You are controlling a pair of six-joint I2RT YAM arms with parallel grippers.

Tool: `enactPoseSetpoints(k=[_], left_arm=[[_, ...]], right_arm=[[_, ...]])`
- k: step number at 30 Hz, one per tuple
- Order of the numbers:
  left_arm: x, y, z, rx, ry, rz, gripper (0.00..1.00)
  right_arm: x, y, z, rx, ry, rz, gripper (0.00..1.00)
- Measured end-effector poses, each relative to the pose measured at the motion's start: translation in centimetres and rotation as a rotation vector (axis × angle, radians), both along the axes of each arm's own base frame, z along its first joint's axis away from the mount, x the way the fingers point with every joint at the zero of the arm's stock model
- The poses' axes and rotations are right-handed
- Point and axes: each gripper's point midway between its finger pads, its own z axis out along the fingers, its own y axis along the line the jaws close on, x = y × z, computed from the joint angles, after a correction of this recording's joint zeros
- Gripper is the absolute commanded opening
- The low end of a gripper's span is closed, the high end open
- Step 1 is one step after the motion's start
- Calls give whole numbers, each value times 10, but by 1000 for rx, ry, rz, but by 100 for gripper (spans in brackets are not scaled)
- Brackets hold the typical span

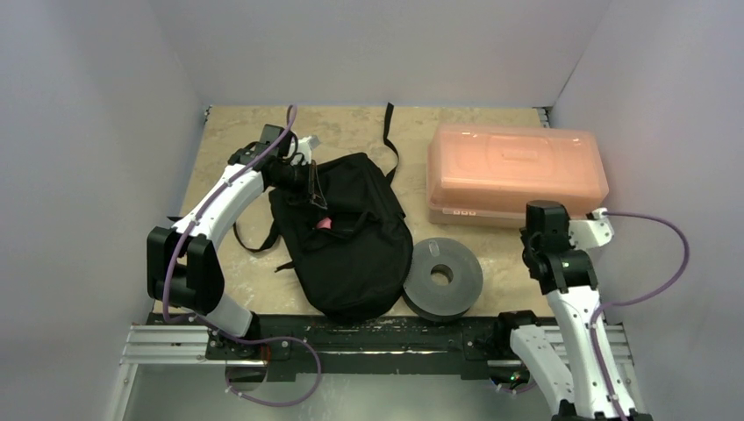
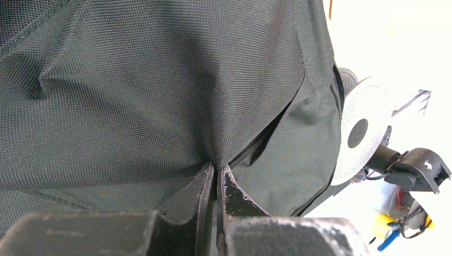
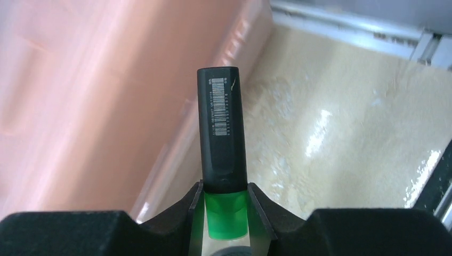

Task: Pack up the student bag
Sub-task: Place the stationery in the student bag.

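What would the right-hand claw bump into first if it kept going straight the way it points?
Probably the orange box. The marker held in the right gripper leads, its cap aimed at the box's lower side wall where it meets the table. Depth is unclear, so the table might come first.

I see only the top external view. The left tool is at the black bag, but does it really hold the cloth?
Observer: Yes. The left wrist view shows the left tool shut on a pinched fold of the student bag.
Operator: And the right tool? The wrist hides it from me.
Observer: The right tool grips a black marker with a barcode label, green at the gripped end.
Operator: Where is it?
Observer: Beside the orange box, with the table behind it.
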Motion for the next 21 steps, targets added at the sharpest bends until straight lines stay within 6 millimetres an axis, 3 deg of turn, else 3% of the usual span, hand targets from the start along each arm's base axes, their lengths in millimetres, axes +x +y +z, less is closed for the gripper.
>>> enactPoseSetpoints(k=[3,5,8,12,16,17,19,21], left_arm=[[0,0,0,0,0,0,0],[0,0,0,0,0,0,0],[0,0,-1,1,2,0,0],[0,1,-2,5,3,3,0],[0,2,-3,14,-1,3,0],[0,2,-3,16,-2,2,0],[1,3,-3,19,-4,3,0],[1,3,-3,21,-5,3,0]], right_arm=[[2,-8,50,-64,-93,7,0],[11,-3,85,-112,-163,100,0],[37,36,129,-124,-304,375,0],[70,154,169,-52,-492,965,0],[60,288,174,-13,-479,1517,0],[55,323,171,5,-460,1640,0],[45,373,153,36,-400,1795,0],[28,406,116,74,-289,1899,0]])
